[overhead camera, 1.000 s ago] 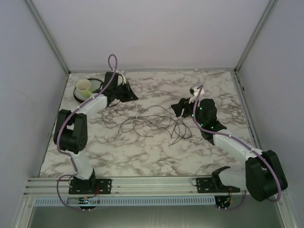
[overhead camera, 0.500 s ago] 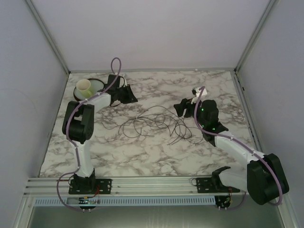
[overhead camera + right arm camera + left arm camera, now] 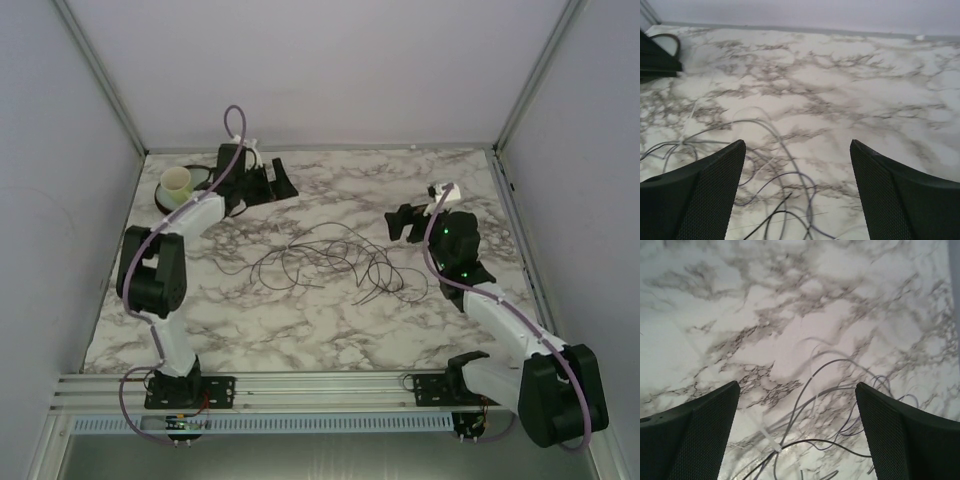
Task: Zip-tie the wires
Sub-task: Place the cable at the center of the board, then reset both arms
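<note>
The wires (image 3: 372, 268) lay loose on the table (image 3: 300, 325), left gripper (image 3: 282, 179) beyond their far-left end, right gripper (image 3: 401, 222) by their right end, both spread empty; I judged bunching loops first best.

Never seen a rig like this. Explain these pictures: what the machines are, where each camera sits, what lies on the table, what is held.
These are two robot arms bolted at the table's near edge. The wide picture is taken from above and behind them: the left gripper is far left, the right gripper at the right. The other two come from a camera on each wrist; the dark wedges are that gripper's own fingers. On the marble table lie thin dark wires in loose loops, with a pale strip, likely a zip tie, where strands meet. A cup stands on a dark plate in the far left corner. Both grippers are open and hold nothing.
</note>
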Robot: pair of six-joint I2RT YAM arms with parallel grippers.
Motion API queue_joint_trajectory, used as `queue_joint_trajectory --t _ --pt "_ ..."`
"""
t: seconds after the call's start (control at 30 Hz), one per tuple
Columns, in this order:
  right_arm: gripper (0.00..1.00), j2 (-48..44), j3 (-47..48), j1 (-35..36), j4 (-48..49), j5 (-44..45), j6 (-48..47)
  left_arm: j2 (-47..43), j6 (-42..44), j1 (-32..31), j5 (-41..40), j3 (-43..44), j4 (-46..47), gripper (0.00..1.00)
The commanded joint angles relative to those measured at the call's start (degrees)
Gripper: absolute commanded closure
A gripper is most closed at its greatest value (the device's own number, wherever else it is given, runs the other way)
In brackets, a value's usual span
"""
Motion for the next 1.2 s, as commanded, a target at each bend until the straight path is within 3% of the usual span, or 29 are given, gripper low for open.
queue_joint_trajectory --t 0.0,0.2,0.4,0.6,0.77,0.93,1.03,1.17 --pt "0.11 -2.9 -0.2 -3.5 1.4 1.0 -1.8 -9.0 2.5 0.3 -4.5 1.5 -2.3 0.00" --pt "0.06 -6.5 -3.3 -8.7 1.2 4.0 -1.6 -20.0 4.3 0.3 -9.3 -3.6 -6.0 0.00" --pt "0.01 -10.8 -9.7 -13.6 3.4 12.4 -2.8 -42.3 3.0 0.3 -16.7 -24.3 9.4 0.00" --pt "0.01 -7.5 -17.8 -21.9 14.1 15.9 -4.7 -58.2 0.7 0.3 -28.0 -44.6 24.1 0.00" --pt "0.01 -1.1 -26.6 -23.9 36.1 14.7 -8.2 -62.9 0.4 0.3 -34.7 -51.8 26.6 0.00" --pt "0.01 9.6 -27.8 -24.3 49.8 12.9 -10.7 -64.6 0.2 0.3 -41.8 -55.0 26.3 0.00" --pt "0.01 12.2 -22.3 -24.5 42.2 9.6 -10.9 -64.8 2.0 0.2 -45.3 -56.2 25.6 0.00" --pt "0.01 19.7 -24.6 -23.6 55.6 6.6 -10.6 -64.2 5.9 0.3 -48.3 -59.2 28.5 0.00"
